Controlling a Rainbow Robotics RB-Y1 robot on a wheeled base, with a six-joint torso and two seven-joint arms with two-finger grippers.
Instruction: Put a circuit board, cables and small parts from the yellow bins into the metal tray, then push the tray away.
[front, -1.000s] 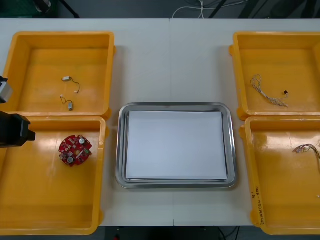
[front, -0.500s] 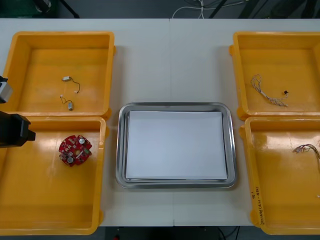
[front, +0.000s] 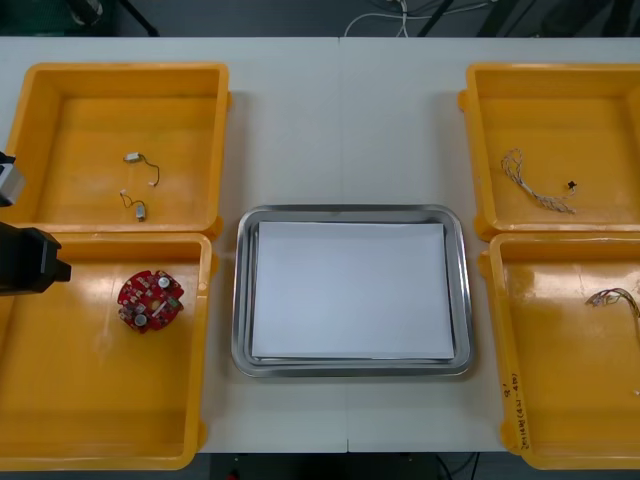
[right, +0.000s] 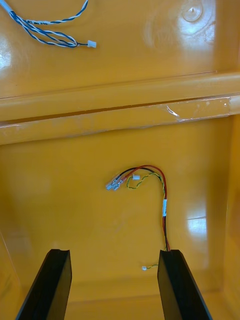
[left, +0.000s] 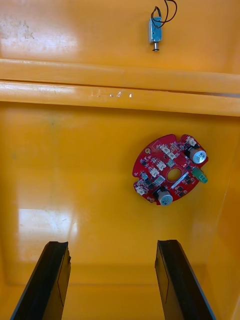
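A round red circuit board (front: 150, 300) (left: 170, 169) lies in the near left yellow bin (front: 60, 440). My left gripper (left: 112, 280) hangs open above that bin's floor, the board a short way ahead of its fingers. The left arm (front: 25, 262) shows at the table's left edge. A red and yellow cable (right: 145, 190) (front: 615, 298) lies in the near right yellow bin (front: 560, 400); my right gripper (right: 114, 287) is open over it, one end of the cable by a fingertip. The metal tray (front: 240, 300), white inside, sits between the bins.
The far left bin (front: 60, 100) holds two small metal parts (front: 133, 157) (front: 139, 209) (left: 156, 31). A twisted blue and white cable (front: 535, 185) (right: 42, 30) lies in the far right bin (front: 600, 100), with a small dark part (front: 571, 185) beside it.
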